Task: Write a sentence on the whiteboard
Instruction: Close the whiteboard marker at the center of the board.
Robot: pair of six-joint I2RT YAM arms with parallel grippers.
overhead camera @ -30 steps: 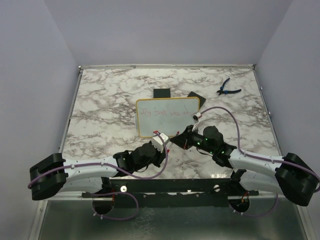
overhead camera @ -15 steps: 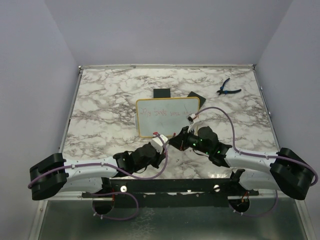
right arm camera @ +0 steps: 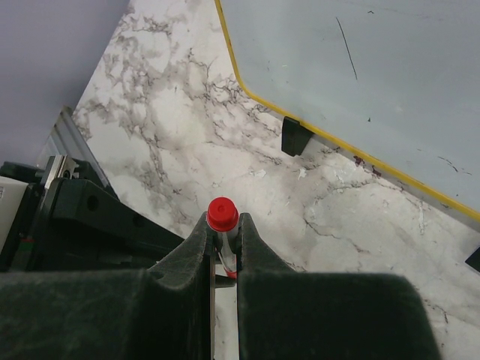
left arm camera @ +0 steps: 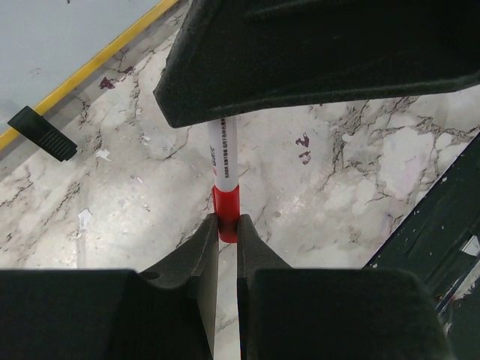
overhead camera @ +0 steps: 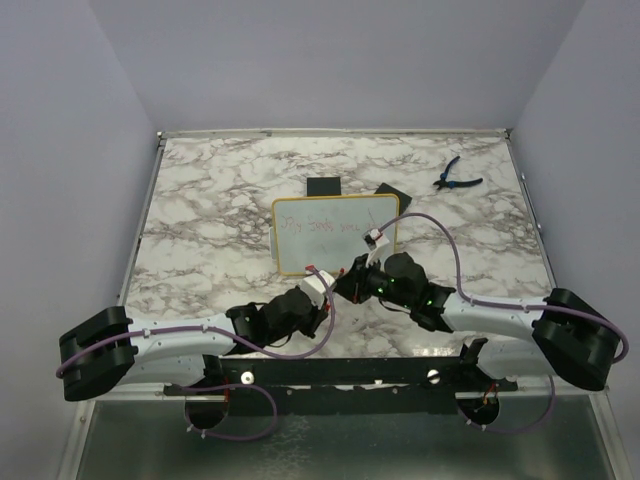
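The whiteboard (overhead camera: 335, 255) lies flat near the middle of the marble worktop (overhead camera: 215, 200). The sentence (overhead camera: 320, 228) runs as one faint red line across its far half. Just in front of the board's near edge, the two arms meet tip to tip around a single marker (left arm camera: 223, 150). The left gripper (left arm camera: 227, 222) has its jaws pinched on the marker's red section. The right gripper (right arm camera: 223, 223) has its jaws clamped on the white barrel, just behind a round red end. In the right wrist view, the board's yellow frame and one black foot (right arm camera: 295, 137) sit beyond the fingers. Beyond the board lie two black squares (overhead camera: 323, 187), and blue-handled pliers (overhead camera: 456, 177) rest near the far right corner.
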